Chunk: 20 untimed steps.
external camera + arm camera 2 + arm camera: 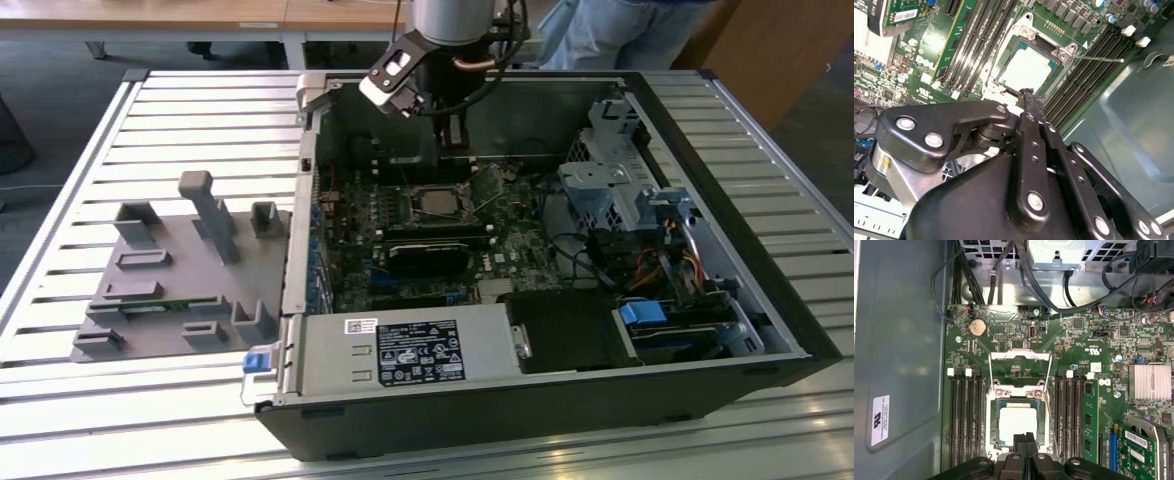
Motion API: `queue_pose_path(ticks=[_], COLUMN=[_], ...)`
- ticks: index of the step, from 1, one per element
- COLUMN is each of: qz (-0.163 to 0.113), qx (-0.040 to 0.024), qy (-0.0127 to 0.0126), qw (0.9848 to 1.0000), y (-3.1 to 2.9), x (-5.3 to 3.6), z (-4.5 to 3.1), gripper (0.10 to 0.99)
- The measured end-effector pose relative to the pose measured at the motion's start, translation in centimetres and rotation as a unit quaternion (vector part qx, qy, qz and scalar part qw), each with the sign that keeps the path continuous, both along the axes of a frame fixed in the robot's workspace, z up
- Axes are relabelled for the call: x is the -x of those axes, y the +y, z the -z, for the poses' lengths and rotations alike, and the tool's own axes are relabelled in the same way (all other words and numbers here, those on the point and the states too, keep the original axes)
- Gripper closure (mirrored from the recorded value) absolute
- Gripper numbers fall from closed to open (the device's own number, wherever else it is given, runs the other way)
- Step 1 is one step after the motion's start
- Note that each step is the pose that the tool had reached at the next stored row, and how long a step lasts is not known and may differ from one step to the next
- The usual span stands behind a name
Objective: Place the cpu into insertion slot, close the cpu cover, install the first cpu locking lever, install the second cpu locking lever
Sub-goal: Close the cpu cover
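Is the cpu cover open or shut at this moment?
Open. The cpu cover is flipped back off the insertion slot, and the cpu sits bare in it.

A: Where have we landed?
B: A robotics lab or workshop: open black metal computer case (561,405) on a slatted silver aluminium bench (80,400), grey plastic fixture block (160,280) beside it, pale wooden desks (174,12) behind.
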<state>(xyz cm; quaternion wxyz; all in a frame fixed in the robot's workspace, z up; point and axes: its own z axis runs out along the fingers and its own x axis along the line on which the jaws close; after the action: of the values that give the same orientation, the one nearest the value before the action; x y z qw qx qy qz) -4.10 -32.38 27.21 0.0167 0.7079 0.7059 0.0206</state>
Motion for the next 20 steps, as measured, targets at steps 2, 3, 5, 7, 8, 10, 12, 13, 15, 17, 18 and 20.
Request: queue_pose_path(ticks=[2,3,5,7,8,10,12,13,15,17,18,20], qz=[0.0,0.0,0.0,0.0,0.0,0.0,0.0,0.0,0.0,0.0,0.0,0.0], qx=[0.0,0.0,-0.0001,0.0001,0.0,0.0,-0.0001,-0.0001,-0.0001,-0.0001,-0.0001,-0.0001], qy=[0.0,0.0,0.0,0.0,0.0,0.0,0.0,0.0,0.0,0.0,0.0,0.0], qw=[1.0,1.0,1.0,1.0,1.0,1.0,1.0,1.0,1.0,1.0,1.0,1.0], y=[-0.18,-0.28,-0.36,-0.36,-0.36,-0.36,-0.37,-0.36,-0.36,-0.36,-0.36,-0.36], x=[0.0,0.0,-0.02,-0.23,-0.41,-0.88,-1.25,-1.43,-1.79,-2.16,-2.36,-2.76], z=[0.0,0.0,0.0,0.0,0.0,0.0,0.0,0.0,0.01,0.02,0.03,0.05], gripper=[0.98,0.98,0.98,0.98,0.98,0.98,0.98,0.98,0.98,0.98,0.98,0.98])
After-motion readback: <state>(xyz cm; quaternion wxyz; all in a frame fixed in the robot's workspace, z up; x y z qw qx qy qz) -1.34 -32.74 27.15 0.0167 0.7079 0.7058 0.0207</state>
